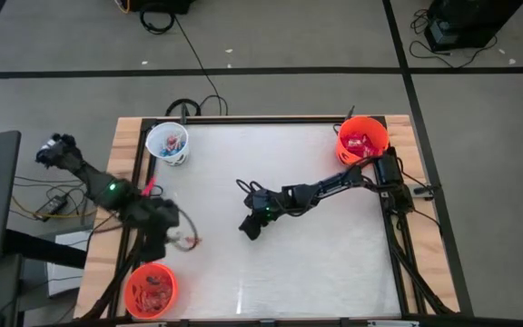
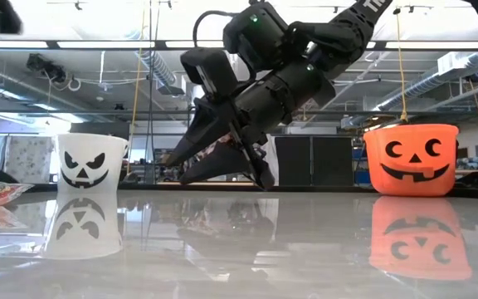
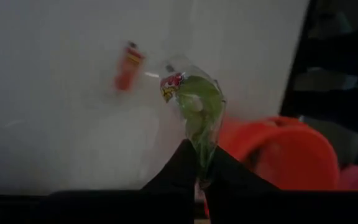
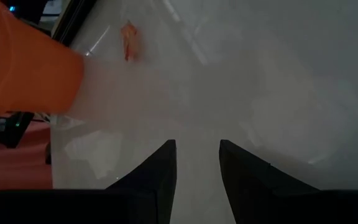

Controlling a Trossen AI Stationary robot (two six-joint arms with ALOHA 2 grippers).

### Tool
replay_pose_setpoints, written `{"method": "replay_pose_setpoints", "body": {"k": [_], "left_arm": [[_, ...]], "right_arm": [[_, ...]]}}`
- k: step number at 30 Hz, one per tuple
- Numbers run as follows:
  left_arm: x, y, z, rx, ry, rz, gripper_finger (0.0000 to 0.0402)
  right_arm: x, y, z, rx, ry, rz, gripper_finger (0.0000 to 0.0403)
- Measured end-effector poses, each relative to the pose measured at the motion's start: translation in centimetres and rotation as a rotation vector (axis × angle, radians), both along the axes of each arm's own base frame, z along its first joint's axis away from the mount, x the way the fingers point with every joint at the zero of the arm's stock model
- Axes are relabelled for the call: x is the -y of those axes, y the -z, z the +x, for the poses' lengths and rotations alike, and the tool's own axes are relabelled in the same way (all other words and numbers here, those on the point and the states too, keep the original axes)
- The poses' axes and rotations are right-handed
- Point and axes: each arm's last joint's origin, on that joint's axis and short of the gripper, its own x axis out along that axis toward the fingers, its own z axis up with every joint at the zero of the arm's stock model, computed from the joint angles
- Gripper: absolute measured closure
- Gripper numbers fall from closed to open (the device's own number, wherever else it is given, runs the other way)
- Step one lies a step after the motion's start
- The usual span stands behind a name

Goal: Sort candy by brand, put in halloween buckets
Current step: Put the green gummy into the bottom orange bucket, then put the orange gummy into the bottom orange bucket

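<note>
From above, the table [image 1: 334, 254] carries three buckets: a white bucket [image 1: 167, 143] at the far left corner with blue-wrapped pieces inside, an orange bucket [image 1: 362, 138] at the far right corner holding red packets, and a second orange bucket [image 1: 151, 290] at the near left corner with candy in it. The left gripper [image 1: 178, 229] is at the left edge, between the white bucket and the near orange one. The right gripper [image 1: 251, 224] reaches to mid-table.

At table height, the right gripper [image 2: 222, 170] hangs just above the surface with its fingers apart and nothing between them, between the white bucket [image 2: 91, 161] and the orange one [image 2: 412, 159].

The left wrist camera shows its fingers pressed together on a green candy [image 3: 199, 112] in clear wrap, with one red candy [image 3: 128, 65] lying on the table beyond.

The right wrist camera shows spread fingers [image 4: 157, 171] over bare table, with an orange bucket [image 4: 23, 68] and a small candy [image 4: 129, 38] ahead.
</note>
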Motion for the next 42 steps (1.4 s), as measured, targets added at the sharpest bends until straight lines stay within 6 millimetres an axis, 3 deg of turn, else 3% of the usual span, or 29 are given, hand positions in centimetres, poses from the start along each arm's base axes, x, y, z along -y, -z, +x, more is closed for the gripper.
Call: {"method": "replay_pose_setpoints", "body": {"k": [9,20,26,32,42], "left_arm": [[5.6,0.0,-2.6,0.045,0.015,-0.100,0.0382],[12.0,3.6,-3.5,-0.047,0.073,-0.058,0.0383],[13.4,6.3,-3.8,-0.096,0.095,0.087,0.0383],[13.9,8.1,-3.5,-0.067,0.091,0.046,0.0371],[13.6,8.5,-3.6,-0.083,0.075,0.066,0.0277]], "right_arm": [[-0.8,0.0,-0.1,-0.002,0.000,-0.006,0.0270],[-0.5,0.0,0.0,-0.002,0.009,-0.002,0.0270],[-0.5,0.0,0.0,-0.008,0.024,0.015,0.0270],[-0.7,0.0,-0.1,-0.012,0.023,0.036,0.0270],[-1.6,0.0,-0.1,-0.009,0.006,0.024,0.0270]]}}
